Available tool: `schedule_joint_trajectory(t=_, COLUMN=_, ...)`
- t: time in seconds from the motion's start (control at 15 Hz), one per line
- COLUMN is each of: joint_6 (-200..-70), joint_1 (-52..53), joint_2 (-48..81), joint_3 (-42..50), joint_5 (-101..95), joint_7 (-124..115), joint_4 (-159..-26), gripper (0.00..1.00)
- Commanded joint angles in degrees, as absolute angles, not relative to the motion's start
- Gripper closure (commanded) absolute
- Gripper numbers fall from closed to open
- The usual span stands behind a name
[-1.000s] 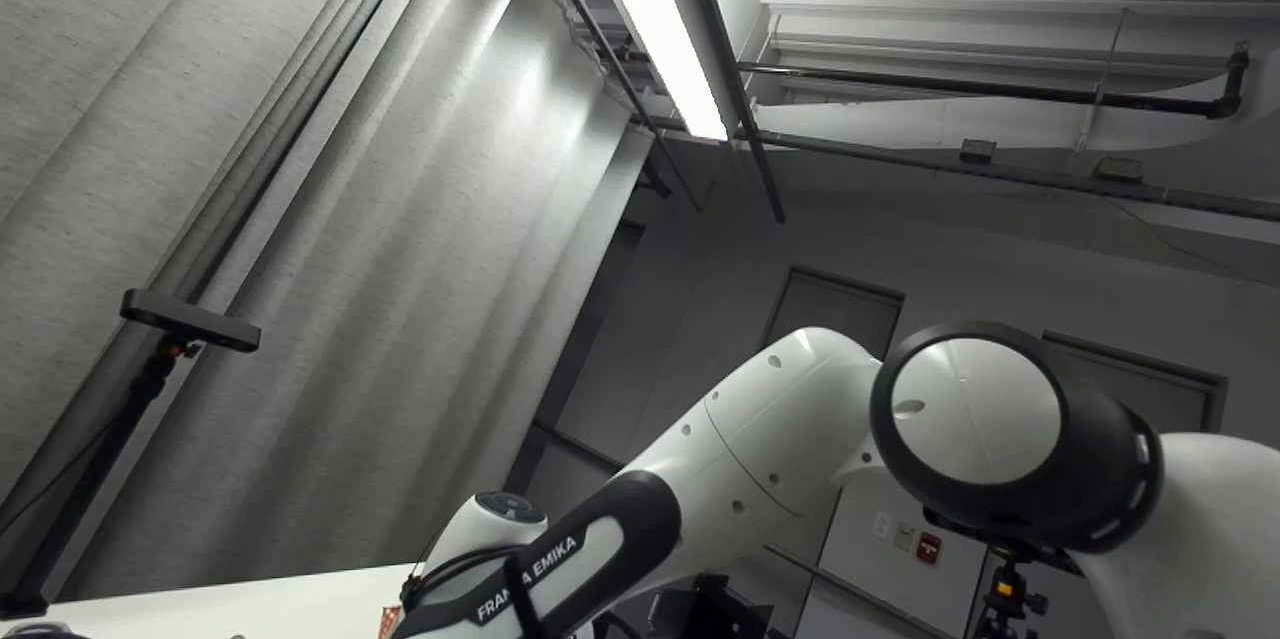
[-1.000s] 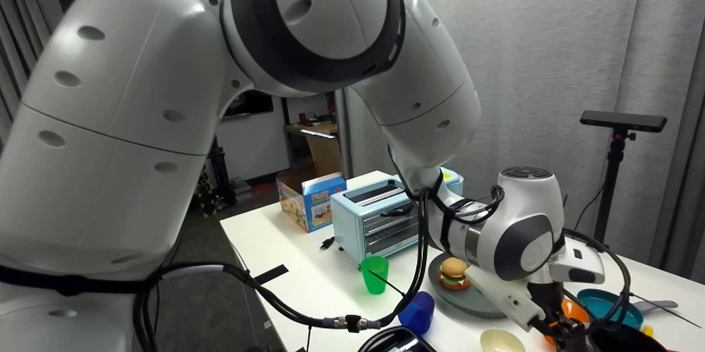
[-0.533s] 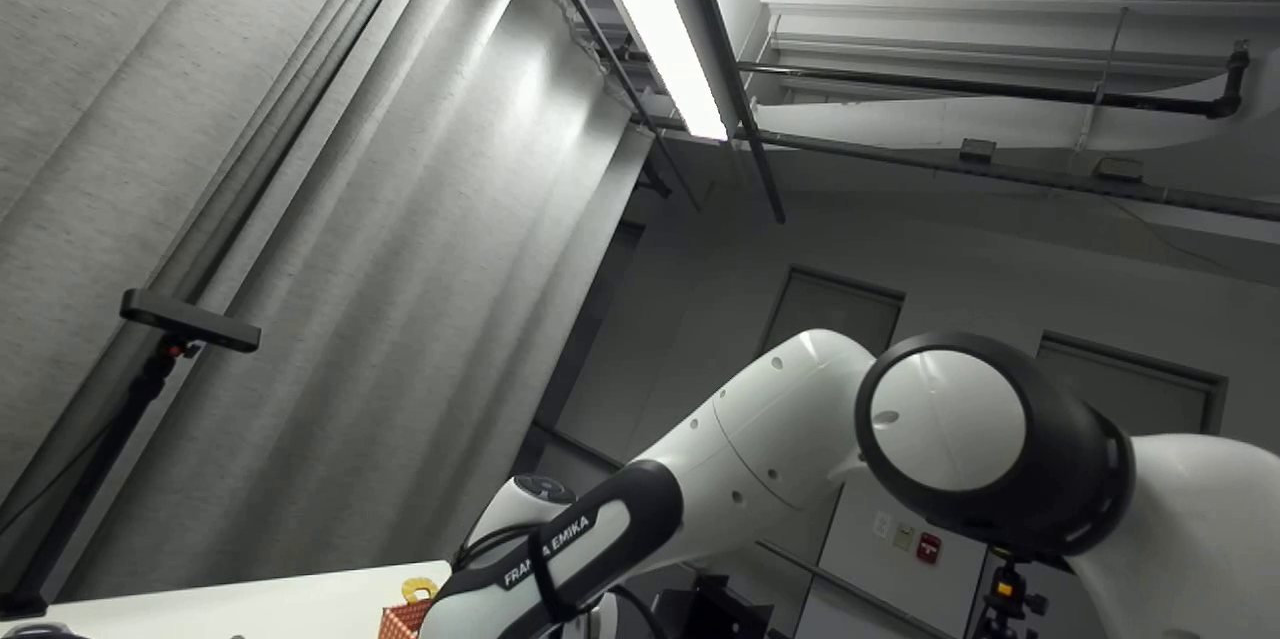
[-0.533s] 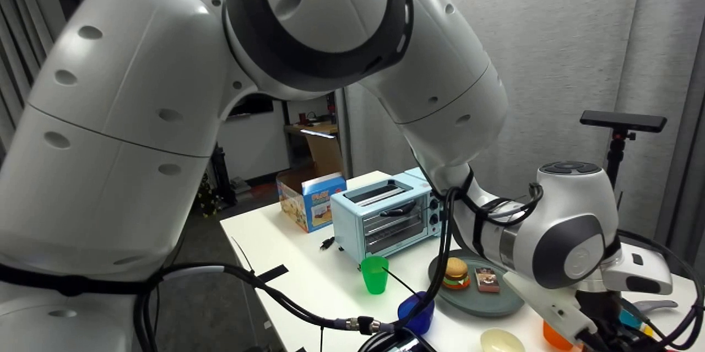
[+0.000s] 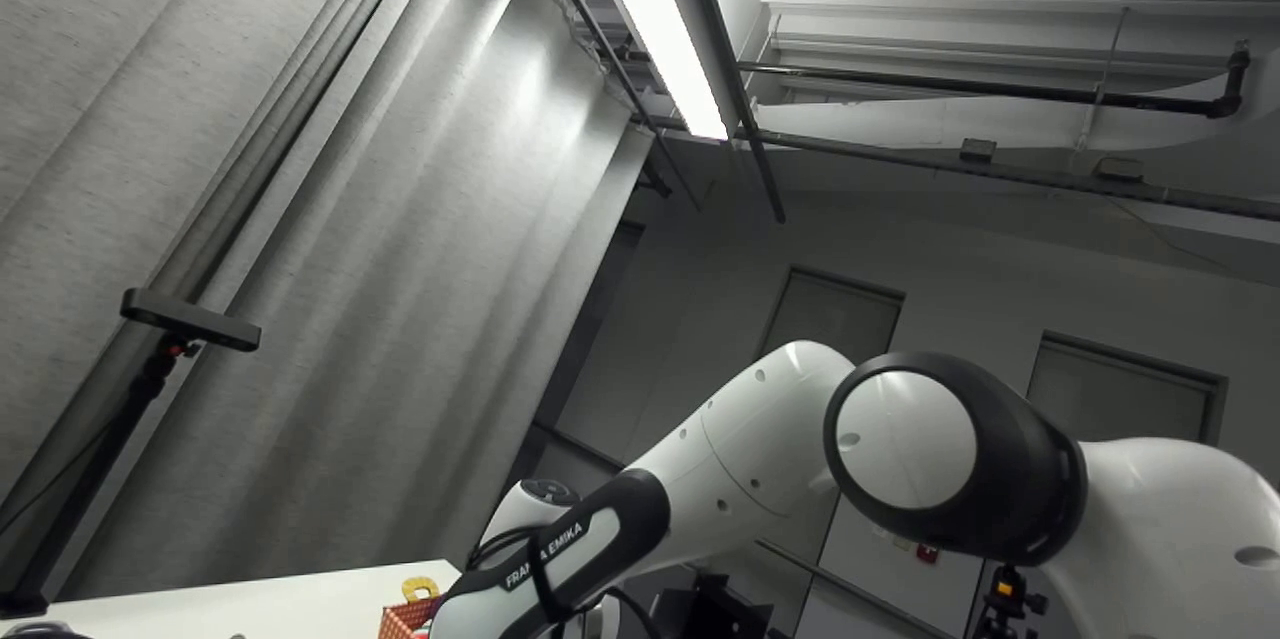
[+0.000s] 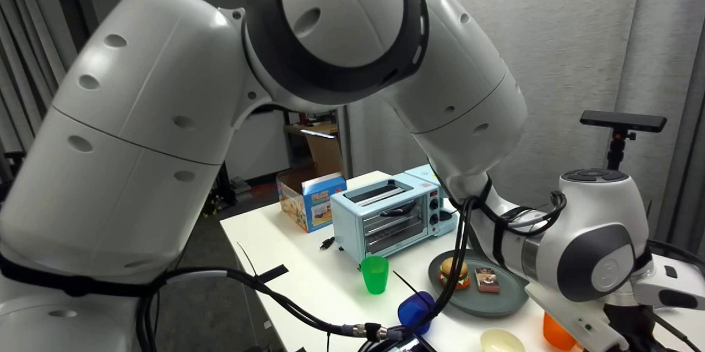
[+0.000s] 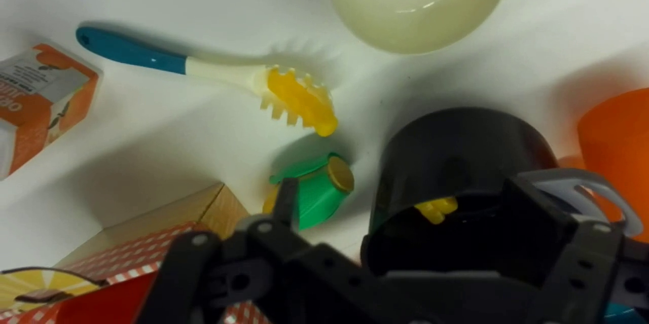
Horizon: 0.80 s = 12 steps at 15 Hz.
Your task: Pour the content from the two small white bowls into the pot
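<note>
A black pot [image 7: 466,151] with a grey handle [image 7: 583,187] is below my gripper in the wrist view; a yellow piece [image 7: 437,208] shows inside it. A small cream-white bowl [image 7: 416,4] at the top of the wrist view looks empty. A cream bowl [image 6: 501,341] shows at the bottom of an exterior view; I cannot tell whether it is the same one. My gripper [image 7: 405,189] is open, its fingers apart over the pot, with nothing between them. In the exterior views the fingers and pot are hidden or out of view.
Near the pot are an orange cup [image 7: 618,146], a green-and-yellow toy [image 7: 322,192], a pasta spoon [image 7: 223,70], a juice carton [image 7: 45,101] and a red checkered box [image 7: 152,243]. A plate [image 6: 484,308], blue cup [image 6: 413,310], green cup [image 6: 375,275] and toaster oven [image 6: 380,220] stand farther off.
The arm's wrist has moved right in both exterior views, uncovering a small box on the plate and a yellow piece above the red checkered box. The movement slows in the last half second.
</note>
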<state>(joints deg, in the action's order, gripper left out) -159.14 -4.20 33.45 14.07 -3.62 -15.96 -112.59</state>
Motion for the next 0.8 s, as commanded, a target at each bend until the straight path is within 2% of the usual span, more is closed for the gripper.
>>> schedule_joint_trajectory(t=0.0, joint_6=-155.35, joint_1=-4.01, joint_2=35.15, joint_3=15.45, joint_5=-3.07, joint_7=-16.69, joint_4=-109.75, gripper=0.00)
schedule_joint_trajectory(t=0.73, joint_6=-154.32, joint_1=-4.72, joint_2=33.32, joint_3=15.08, joint_5=-2.79, joint_7=-15.65, joint_4=-112.94, gripper=0.00)
